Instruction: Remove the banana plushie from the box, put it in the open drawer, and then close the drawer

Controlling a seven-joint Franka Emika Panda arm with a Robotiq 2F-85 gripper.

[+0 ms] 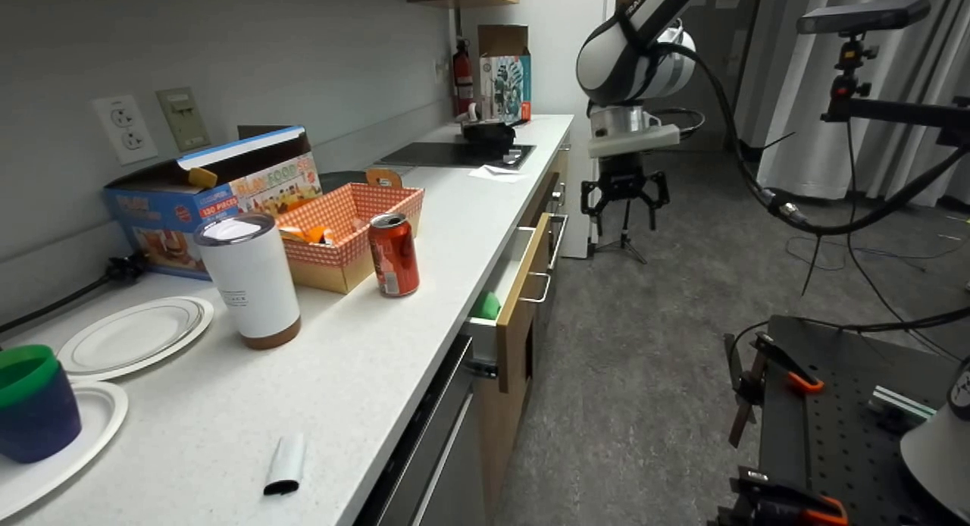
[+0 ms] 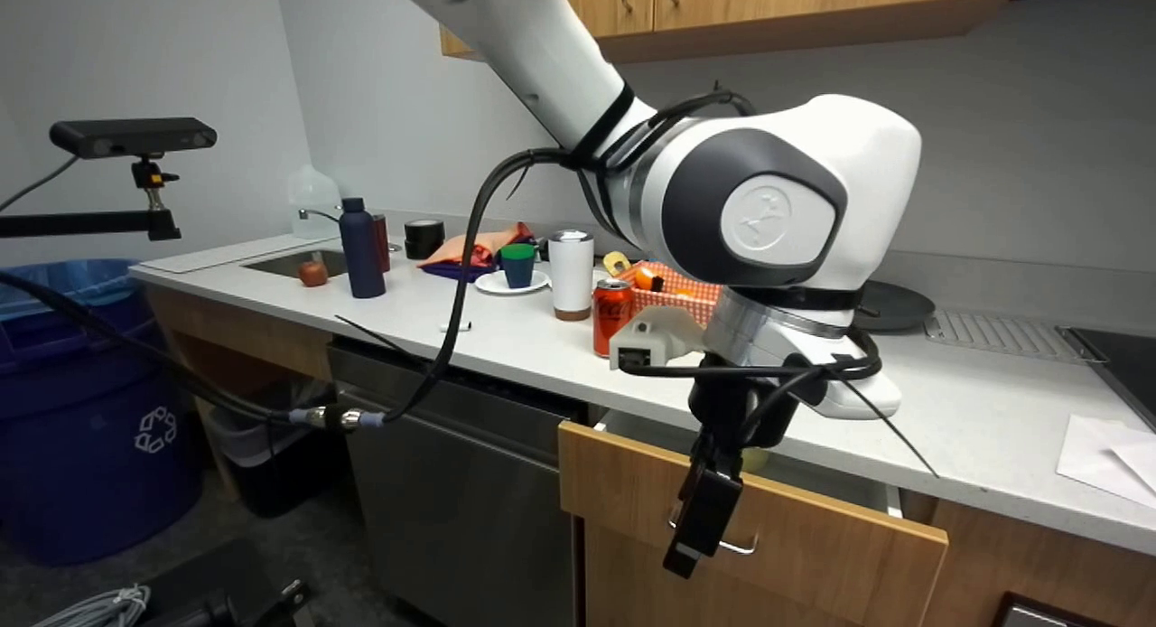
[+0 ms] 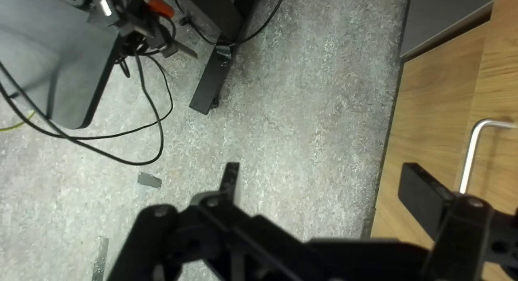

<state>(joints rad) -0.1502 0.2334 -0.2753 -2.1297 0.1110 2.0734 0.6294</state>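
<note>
The gripper (image 1: 626, 221) hangs in front of the pulled-out drawer (image 2: 632, 487), apart from it, its fingers (image 3: 424, 200) spread wide with nothing between them. In an exterior view, a pale yellow patch, apparently the banana toy (image 2: 755, 461), shows inside the drawer behind the gripper; its shape is hidden. An exterior view alone reveals a rounded green object (image 1: 486, 306) in the drawer, off to the gripper's side. Of the drawer, the wrist view takes in just the grained wooden face and, past one fingertip, the bent metal handle (image 3: 471, 155), above mottled grey floor (image 3: 315, 111). Beyond the drawer from the gripper, on the white counter (image 1: 364, 405), stands the open box (image 1: 333, 257) with red-and-white checked sides; a glossy red can (image 1: 393, 255) stands just in front of it. Near these are a tapering white tumbler (image 1: 250, 283) and a blue printed carton (image 1: 159, 215). In an exterior view the white arm (image 2: 813, 193) covers part of the box.
</note>
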